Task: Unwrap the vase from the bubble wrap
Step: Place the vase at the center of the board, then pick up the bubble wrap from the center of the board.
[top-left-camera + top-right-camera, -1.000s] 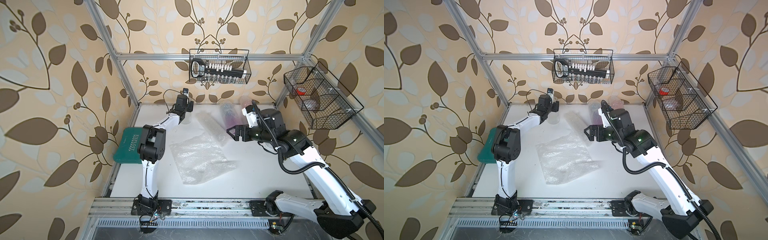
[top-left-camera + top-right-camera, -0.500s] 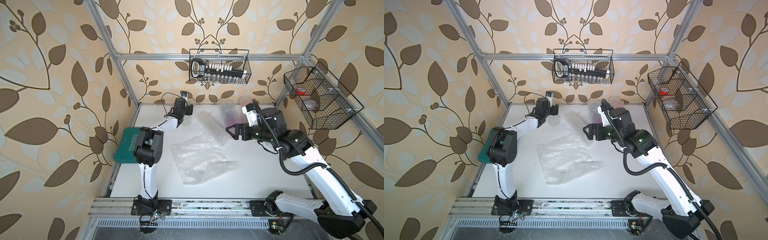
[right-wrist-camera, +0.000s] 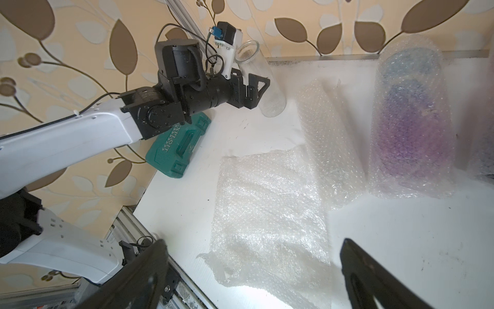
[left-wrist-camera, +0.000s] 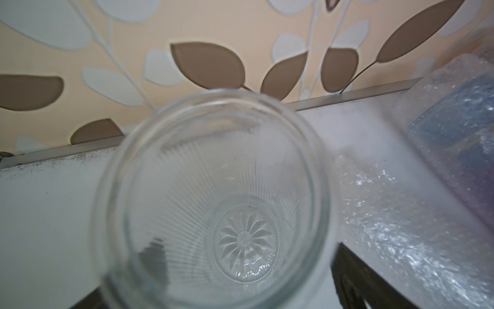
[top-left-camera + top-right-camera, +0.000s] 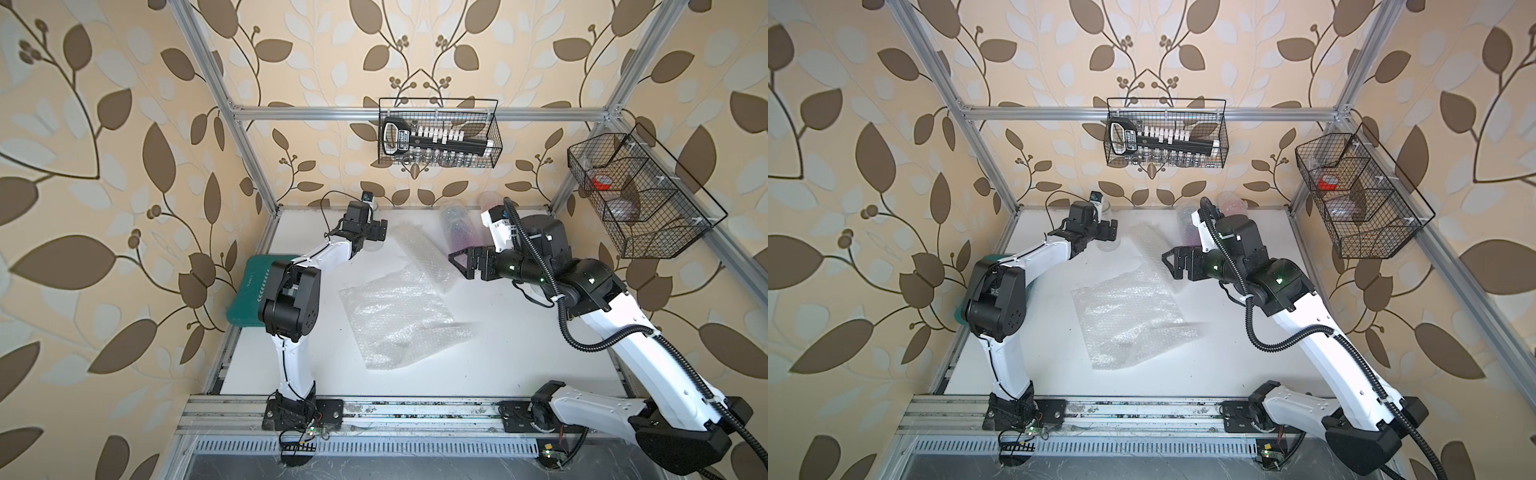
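Observation:
A clear ribbed glass vase [image 3: 260, 80] stands bare and upright at the back left of the table; its base [image 5: 372, 247] also shows in a top view. My left gripper [image 5: 376, 230] is open, one finger on each side of the vase. In the left wrist view the vase's rim [image 4: 213, 112] takes up the middle of the frame, with a gap showing beside the right finger [image 4: 355, 281]. Loose bubble wrap [image 5: 399, 316] lies flat mid-table, with a second sheet [image 5: 424, 253] behind it. A purple-blue vase [image 3: 411, 128] stands wrapped at the back. My right gripper [image 5: 461, 259] hovers open and empty beside it.
A green case [image 5: 249, 291] lies at the table's left edge. Wire baskets hang on the back wall [image 5: 438, 133] and on the right wall [image 5: 640, 199]. A pinkish object [image 5: 490, 201] stands at the back behind the right arm.
My left gripper has opened around the glass vase, and that arm has shifted slightly. The right arm has barely moved.

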`<state>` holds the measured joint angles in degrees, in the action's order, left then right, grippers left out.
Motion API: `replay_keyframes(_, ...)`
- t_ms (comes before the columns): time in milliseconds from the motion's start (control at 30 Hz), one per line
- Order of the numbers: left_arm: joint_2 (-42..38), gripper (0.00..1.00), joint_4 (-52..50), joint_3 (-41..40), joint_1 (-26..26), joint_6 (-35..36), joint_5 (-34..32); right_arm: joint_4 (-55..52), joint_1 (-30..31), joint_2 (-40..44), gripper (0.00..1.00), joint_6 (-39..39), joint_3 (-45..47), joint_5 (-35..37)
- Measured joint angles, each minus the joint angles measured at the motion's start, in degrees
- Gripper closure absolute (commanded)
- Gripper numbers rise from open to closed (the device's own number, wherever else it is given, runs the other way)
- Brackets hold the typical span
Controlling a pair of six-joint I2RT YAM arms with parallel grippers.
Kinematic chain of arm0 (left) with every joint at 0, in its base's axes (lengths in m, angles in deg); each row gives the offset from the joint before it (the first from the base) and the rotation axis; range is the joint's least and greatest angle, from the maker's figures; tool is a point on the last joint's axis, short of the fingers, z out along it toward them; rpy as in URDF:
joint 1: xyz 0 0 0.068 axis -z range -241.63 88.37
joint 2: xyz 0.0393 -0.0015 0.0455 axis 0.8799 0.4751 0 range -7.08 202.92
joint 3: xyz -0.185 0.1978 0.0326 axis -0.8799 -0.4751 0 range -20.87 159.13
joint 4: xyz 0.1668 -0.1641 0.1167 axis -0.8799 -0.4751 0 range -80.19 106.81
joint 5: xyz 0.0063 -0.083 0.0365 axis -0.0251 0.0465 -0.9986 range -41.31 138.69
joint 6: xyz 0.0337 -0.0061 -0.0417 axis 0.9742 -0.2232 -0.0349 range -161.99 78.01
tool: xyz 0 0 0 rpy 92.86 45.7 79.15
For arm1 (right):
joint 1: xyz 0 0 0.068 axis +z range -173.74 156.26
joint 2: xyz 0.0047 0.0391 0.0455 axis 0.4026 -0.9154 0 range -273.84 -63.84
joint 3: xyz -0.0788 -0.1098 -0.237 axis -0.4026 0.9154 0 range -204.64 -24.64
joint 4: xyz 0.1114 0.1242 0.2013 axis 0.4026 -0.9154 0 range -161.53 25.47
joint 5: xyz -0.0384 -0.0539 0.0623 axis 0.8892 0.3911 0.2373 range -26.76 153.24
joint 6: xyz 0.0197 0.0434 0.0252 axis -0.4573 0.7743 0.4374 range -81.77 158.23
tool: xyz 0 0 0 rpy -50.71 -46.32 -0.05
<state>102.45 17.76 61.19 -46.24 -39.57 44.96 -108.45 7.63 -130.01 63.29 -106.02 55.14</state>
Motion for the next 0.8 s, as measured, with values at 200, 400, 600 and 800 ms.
replay_keyframes(200,-7.5,0.01,-4.3,-2.5,0.0,-0.2,2.1,0.4,0.0,-1.3,0.01,0.0,-1.7,1.1)
replay_keyframes(400,-15.2,0.01,-11.6,-8.3,0.0,-1.2,4.0,1.4,0.0,-7.0,0.01,-1.0,-7.1,2.0)
replay_keyframes(600,-25.8,0.01,-23.0,-14.0,0.0,-4.1,5.3,3.9,0.0,-12.1,0.01,-1.2,-7.6,2.0)
replay_keyframes(800,-31.4,0.01,-38.4,-12.2,0.0,-12.5,5.7,4.3,0.0,-16.0,0.01,-2.7,-7.6,1.9)
